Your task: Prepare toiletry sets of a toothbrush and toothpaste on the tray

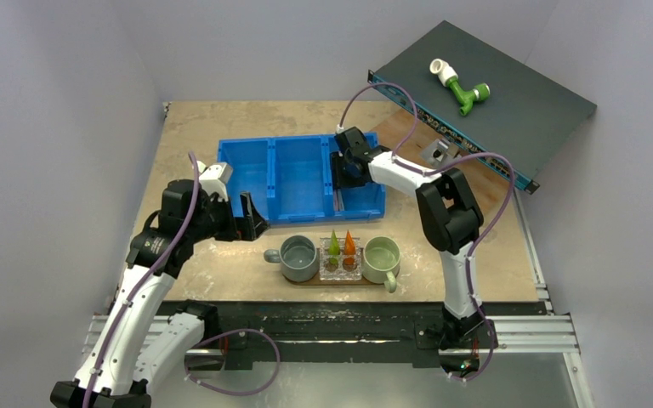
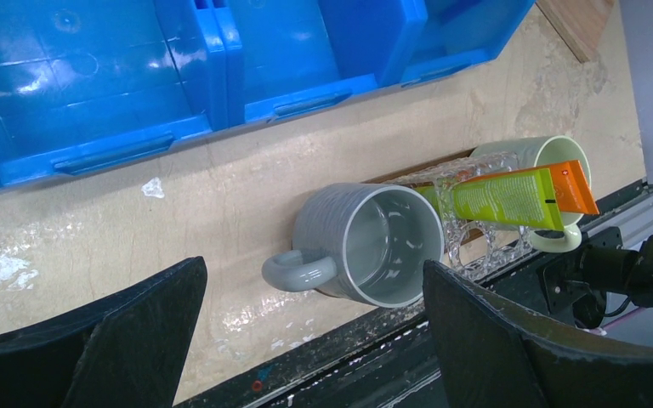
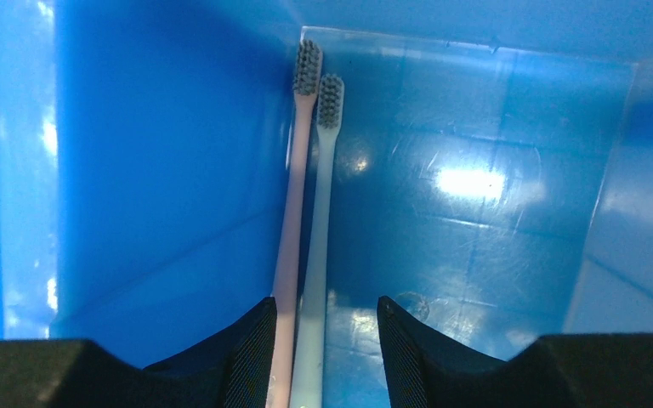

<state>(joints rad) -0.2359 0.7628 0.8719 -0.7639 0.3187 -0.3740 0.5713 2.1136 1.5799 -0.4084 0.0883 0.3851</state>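
Right pincer [image 3: 326, 340] is down inside the blue bin [image 1: 298, 174], in the box at its 3 o'clock end. Its two fingers stand part way apart and squeeze nothing. The pink toothbrush [image 3: 293, 212] and the pale blue toothbrush [image 3: 319, 221] lie side by side along the box wall, heads toward 12 o'clock. Their handles run down between the fingers and are cut off at the bottom edge, so I cannot tell if the pink one touches a finger.

Left pincer [image 2: 315, 340] is spread wide and holds nothing, at 9 o'clock from the grey mug [image 2: 374, 242].

The tray [image 1: 349, 283] lies at 6 o'clock from the bin. It is mostly hidden under the grey mug, a pale green mug [image 1: 382, 257] and a clear holder [image 1: 340, 268]. The green toothpaste [image 1: 333, 244] and orange toothpaste [image 1: 349, 244] stand in that holder, tips up.
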